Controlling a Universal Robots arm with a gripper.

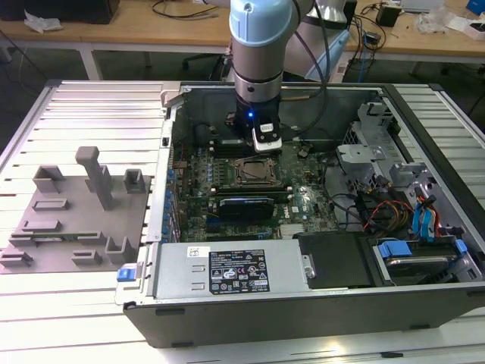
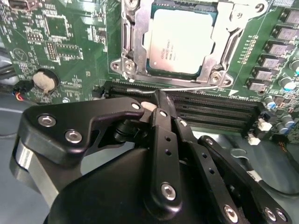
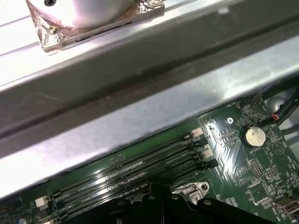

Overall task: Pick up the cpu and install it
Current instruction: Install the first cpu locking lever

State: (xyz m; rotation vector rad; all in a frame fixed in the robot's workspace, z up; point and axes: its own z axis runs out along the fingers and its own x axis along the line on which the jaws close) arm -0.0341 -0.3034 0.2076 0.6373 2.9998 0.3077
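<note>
Second wrist view: the cpu (image 2: 182, 42) lies flat in its socket, and the gripper (image 2: 158, 99) hovers just beside it.
The chip sits square inside the metal socket frame (image 2: 133, 46) on the motherboard (image 2: 70, 42), so the placing step looks done and the work appears to be at securing. The fingers seem drawn together with nothing between them, though their tips are partly hidden by the linkage. They hang close above the thin retention lever (image 2: 196, 87) along the frame's edge. Any further move calls for a light, straight touch on that wire, clear of the chip and the slots beside it.
</note>
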